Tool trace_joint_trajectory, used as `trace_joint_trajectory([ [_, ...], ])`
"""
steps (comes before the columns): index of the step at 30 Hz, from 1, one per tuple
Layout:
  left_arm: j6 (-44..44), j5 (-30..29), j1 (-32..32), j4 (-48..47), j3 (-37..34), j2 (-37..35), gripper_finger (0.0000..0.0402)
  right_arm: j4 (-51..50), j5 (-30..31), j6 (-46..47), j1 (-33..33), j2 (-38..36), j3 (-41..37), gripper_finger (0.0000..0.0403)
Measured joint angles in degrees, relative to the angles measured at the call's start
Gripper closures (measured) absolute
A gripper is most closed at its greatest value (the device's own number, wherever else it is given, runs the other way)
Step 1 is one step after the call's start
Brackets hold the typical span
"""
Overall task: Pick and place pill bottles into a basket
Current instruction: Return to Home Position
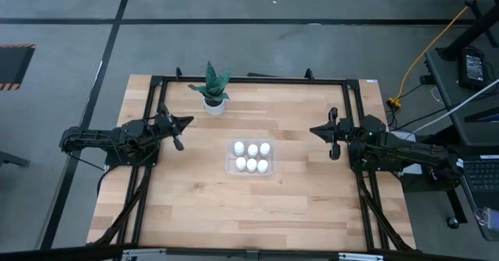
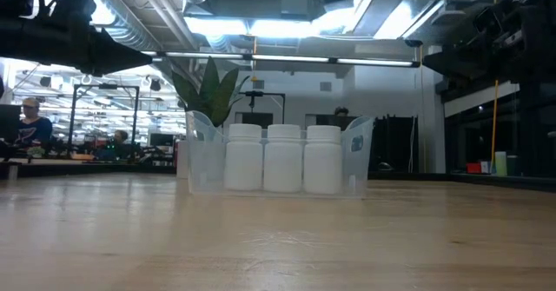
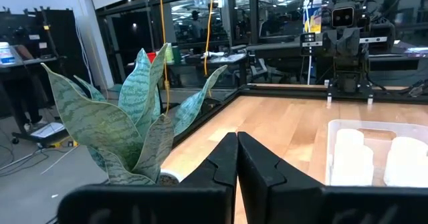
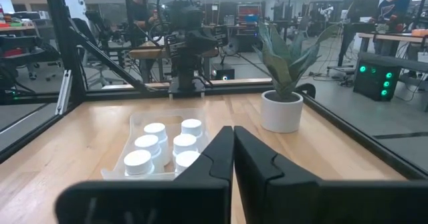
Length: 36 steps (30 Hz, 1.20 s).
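Note:
Several small white pill bottles (image 1: 252,156) stand upright inside the clear plastic basket (image 1: 231,167) at the table's middle; they also show in the low view (image 2: 282,157) and the right wrist view (image 4: 154,147). My left gripper (image 1: 184,123) is shut and empty at the table's left side, well left of the basket. My right gripper (image 1: 318,129) is shut and empty at the table's right side, right of the basket. In each wrist view the fingertips meet: left (image 3: 237,142), right (image 4: 233,136).
A white pot with a green plant (image 1: 212,89) stands at the far edge, left of the middle. A black frame (image 1: 249,79) runs round the table. Bare wood lies between the basket and the near edge. People sit at desks in the room behind.

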Motion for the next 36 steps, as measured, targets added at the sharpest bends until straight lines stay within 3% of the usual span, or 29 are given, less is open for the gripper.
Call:
trace_joint_trajectory([
  [9,0.00,0.02,0.02,0.00,0.00,0.00,0.0394,0.00,0.14,0.00,0.54,-0.01,0.00,0.0386],
  [18,0.02,0.03,0.01,0.00,0.00,0.00,0.0395,-0.94,0.09,-0.01,11.87,-0.65,0.09,0.0386],
  [32,0.02,0.04,0.01,-0.01,0.00,0.00,0.0394,-5.83,0.09,1.49,26.96,-11.50,0.09,0.0386],
  [36,0.02,0.04,0.02,-0.02,0.00,0.00,0.0395,-5.58,4.25,1.66,31.68,-11.47,0.09,0.0386],
])
